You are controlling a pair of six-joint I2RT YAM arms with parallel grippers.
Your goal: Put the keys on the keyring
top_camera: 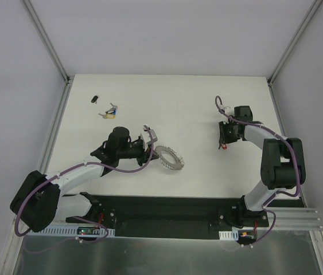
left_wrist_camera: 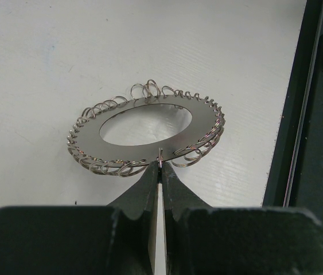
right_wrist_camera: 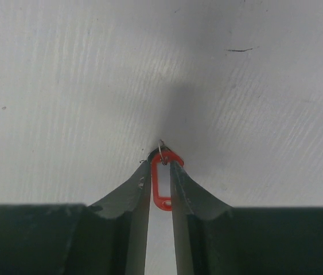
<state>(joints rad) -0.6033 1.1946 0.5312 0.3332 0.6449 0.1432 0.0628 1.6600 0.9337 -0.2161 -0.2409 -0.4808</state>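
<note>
Right wrist: key [right_wrist_camera: 162,204] tag half behind fingers [right_wrist_camera: 131,197]

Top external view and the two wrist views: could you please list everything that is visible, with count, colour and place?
keyring: 1, grey metal with a coiled wire edge, middle of the table, pinched at its edge by the left hand
red key tag: 1, red, with a small wire ring, between the fingers of the right hand
key cluster: 1, silver with blue and yellowish tags, far left of the table
dark object: 1, black, just beyond the cluster; too small to identify
table: 1, white
base plate: 1, black, near edge
left arm: 1, white and black, reaching to the middle
right arm: 1, white and black, right side
hands: 2, black, left shut, right partly open
</note>
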